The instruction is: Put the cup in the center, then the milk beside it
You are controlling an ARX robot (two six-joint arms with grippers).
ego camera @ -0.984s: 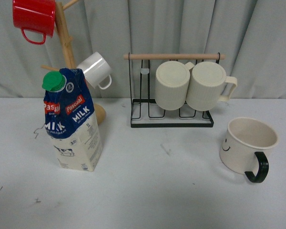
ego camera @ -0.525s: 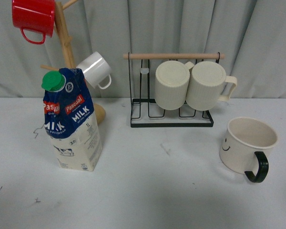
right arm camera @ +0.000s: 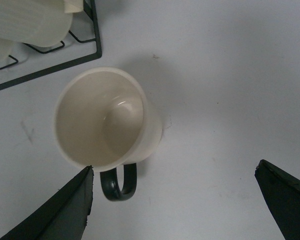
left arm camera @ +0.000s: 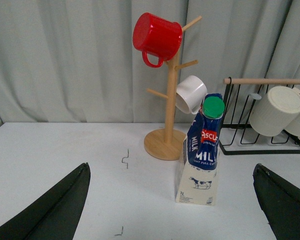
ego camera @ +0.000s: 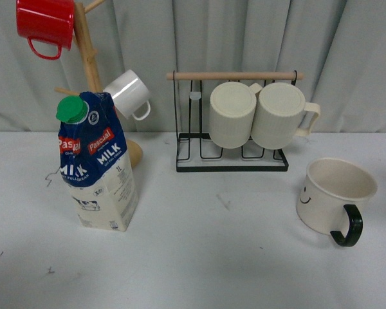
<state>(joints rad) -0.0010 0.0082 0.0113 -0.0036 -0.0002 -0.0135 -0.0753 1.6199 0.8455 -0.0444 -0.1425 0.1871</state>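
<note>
The cup [ego camera: 334, 196], cream-white with a black handle and a smiley face, stands upright at the right of the white table. In the right wrist view it [right arm camera: 105, 120] is seen from above, empty, its handle [right arm camera: 118, 182] beside one finger. My right gripper [right arm camera: 172, 207] is open above the table just beside the cup. The milk [ego camera: 98, 164], a blue and white carton with a green cap, stands at the left. It also shows in the left wrist view [left arm camera: 202, 147]. My left gripper [left arm camera: 172, 207] is open and empty, short of the carton. Neither gripper shows in the front view.
A wooden mug tree [ego camera: 90, 58] behind the milk holds a red mug [ego camera: 46, 22] and a small white mug [ego camera: 130, 94]. A black wire rack [ego camera: 231, 154] at the back centre holds two ribbed cream mugs [ego camera: 260, 114]. A grey curtain hangs behind the table.
</note>
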